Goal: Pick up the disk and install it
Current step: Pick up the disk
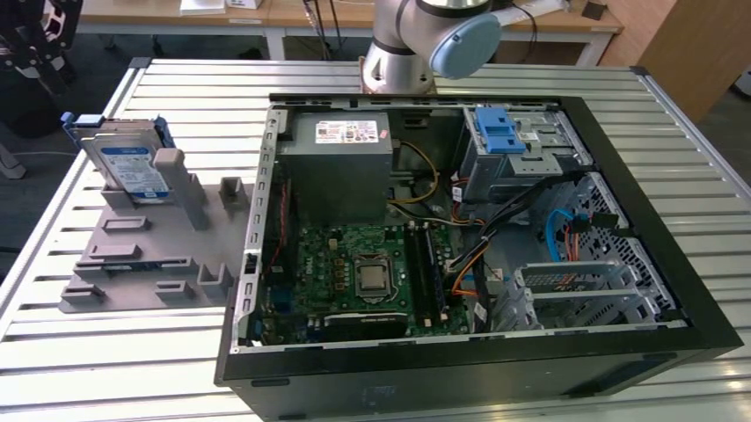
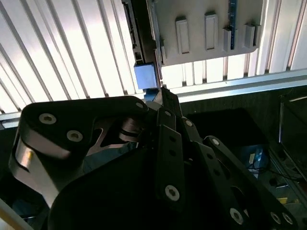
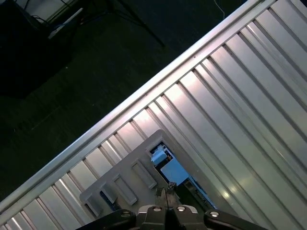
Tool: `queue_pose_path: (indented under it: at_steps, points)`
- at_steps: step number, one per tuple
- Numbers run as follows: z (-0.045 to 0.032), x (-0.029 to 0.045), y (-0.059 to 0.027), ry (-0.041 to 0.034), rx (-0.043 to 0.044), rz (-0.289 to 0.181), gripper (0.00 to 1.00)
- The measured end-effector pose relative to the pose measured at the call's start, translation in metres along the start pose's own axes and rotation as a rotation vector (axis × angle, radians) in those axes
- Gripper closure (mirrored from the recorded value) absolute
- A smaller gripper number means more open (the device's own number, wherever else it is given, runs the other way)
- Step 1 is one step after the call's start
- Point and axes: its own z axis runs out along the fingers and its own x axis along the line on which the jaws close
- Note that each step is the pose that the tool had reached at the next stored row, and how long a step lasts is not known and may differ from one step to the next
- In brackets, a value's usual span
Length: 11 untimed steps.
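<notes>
The disk, silver with a blue-and-white label and blue rails, stands on edge in a grey holder on the slatted table, at the exterior view's left. In both wrist views my gripper hangs well above it with the fingertips pressed together and nothing between them. The disk lies just beyond the tips in the first wrist view. In the second wrist view the disk is seen edge-on beside the holder.
An open computer case stands on the table at the exterior view's right, with a motherboard, a power supply and a drive cage with a blue latch. The arm's base stands behind the case. The table edge borders dark floor.
</notes>
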Motion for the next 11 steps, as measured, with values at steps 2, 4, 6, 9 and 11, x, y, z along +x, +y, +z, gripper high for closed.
queue_pose_path:
  at_steps: [2,4,6,9,11]
  points:
    - [0.0,0.0001,0.0001,0.0007,0.0003,-0.013,0.89]
    - [0.0,0.0002,0.0002,0.0014,0.0006,-0.026,0.89]
    - [0.0,0.0003,0.0003,0.0021,0.0009,-0.04,0.89]
    - [0.0,0.0004,0.0005,0.0033,0.0014,-0.061,0.89]
    - [0.0,0.0005,0.0005,0.0041,0.0017,-0.075,0.89]
